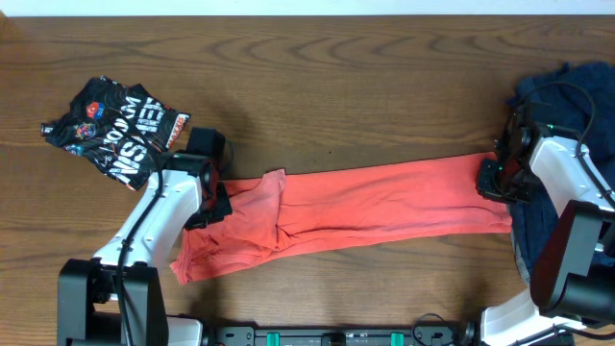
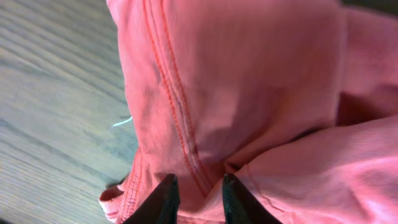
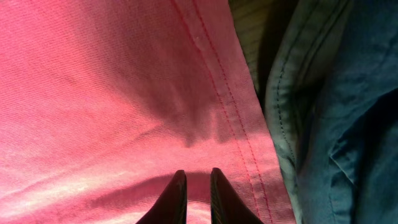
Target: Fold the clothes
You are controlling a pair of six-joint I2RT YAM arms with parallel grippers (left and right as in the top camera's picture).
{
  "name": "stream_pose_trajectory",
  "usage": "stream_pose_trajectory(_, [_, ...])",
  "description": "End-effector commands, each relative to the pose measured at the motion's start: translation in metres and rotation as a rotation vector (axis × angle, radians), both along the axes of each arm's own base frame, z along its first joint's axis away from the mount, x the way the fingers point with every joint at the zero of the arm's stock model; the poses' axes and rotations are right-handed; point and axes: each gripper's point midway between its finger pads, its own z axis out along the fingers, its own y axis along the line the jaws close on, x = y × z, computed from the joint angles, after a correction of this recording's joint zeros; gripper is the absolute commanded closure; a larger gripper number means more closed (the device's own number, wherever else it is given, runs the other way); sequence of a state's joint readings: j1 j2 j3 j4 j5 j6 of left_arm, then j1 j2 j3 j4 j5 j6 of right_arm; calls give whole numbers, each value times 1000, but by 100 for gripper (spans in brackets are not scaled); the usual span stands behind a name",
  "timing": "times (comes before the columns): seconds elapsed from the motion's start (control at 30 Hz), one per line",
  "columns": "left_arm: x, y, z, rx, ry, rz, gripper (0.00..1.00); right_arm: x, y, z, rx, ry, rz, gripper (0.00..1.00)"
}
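Observation:
A coral-red T-shirt lies folded into a long strip across the table, its left end bunched. My left gripper is just above that bunched end. In the left wrist view its fingertips stand a little apart, above the red cloth beside a stitched seam. My right gripper sits at the strip's right end. Its fingers are nearly together on the red cloth just inside the stitched hem.
A black printed T-shirt lies folded at the back left. A heap of navy clothes lies at the right, under and behind the right arm, and touches the red hem. Bare wood shows left of the red cloth.

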State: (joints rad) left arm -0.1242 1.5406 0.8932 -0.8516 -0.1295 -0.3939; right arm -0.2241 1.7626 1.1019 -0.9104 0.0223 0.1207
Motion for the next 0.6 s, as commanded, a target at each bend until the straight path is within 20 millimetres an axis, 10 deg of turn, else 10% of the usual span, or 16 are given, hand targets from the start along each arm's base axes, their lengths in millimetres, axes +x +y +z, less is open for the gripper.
stream_pose_trajectory(0.0, [-13,0,-7,-13,30,13,67,-2,-2,-2,-5,9,7,87])
stream_pose_trajectory(0.13, [-20,1,-13,-11,50,13,44,-2,-2,-2,-5,9,7,87])
stream_pose_trajectory(0.37, [-20,-5,-17,-43,41,9,44,-2,-2,-2,-5,8,7,87])
stream_pose_trajectory(0.57, [-17,-6,-17,-48,30,10,90,-2,-2,-2,-5,9,7,87])
